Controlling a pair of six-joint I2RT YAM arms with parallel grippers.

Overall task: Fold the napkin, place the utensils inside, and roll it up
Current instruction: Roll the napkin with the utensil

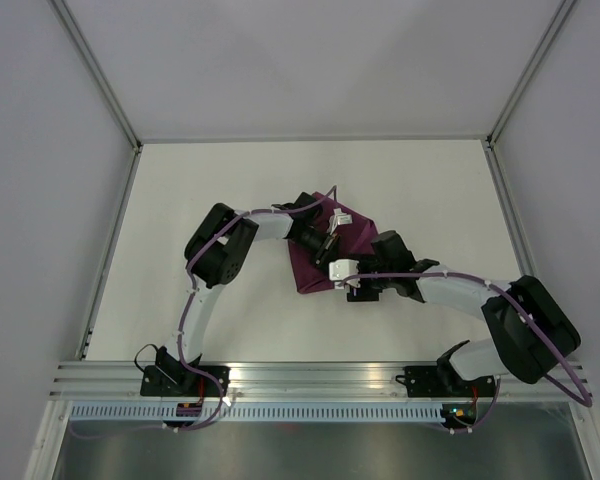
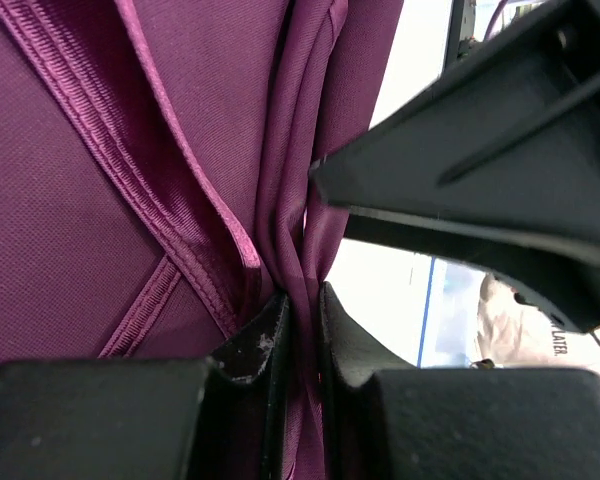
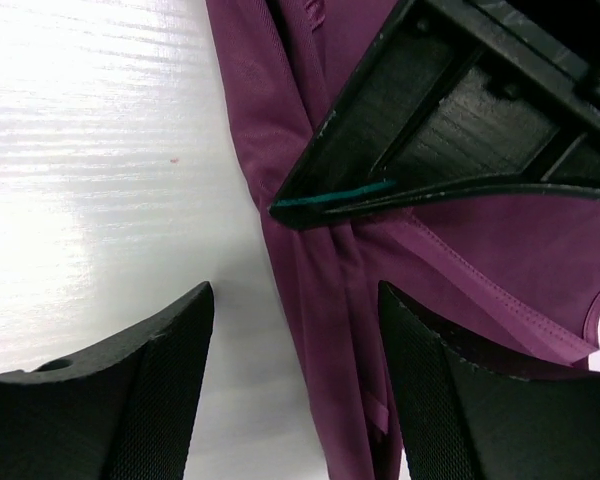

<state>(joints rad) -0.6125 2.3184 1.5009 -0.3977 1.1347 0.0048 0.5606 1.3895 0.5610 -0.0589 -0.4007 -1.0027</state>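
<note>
The purple-maroon napkin (image 1: 310, 270) lies crumpled in the middle of the white table (image 1: 180, 190), with both arms over it. My left gripper (image 1: 329, 243) is shut on a bunched fold of the napkin (image 2: 80, 200), and the cloth runs up between the left gripper's (image 2: 300, 312) pads. My right gripper (image 1: 352, 283) is open at the napkin's near edge. In the right wrist view a hanging strand of the napkin (image 3: 480, 240) sits between the right gripper's (image 3: 294, 298) spread fingers without touching them. The utensils are out of view.
The right gripper's black finger (image 2: 480, 150) crowds the left wrist view, and the left gripper's black finger (image 3: 460, 120) hangs just above the strand in the right wrist view. Metal rails (image 1: 110, 250) and grey walls bound the table.
</note>
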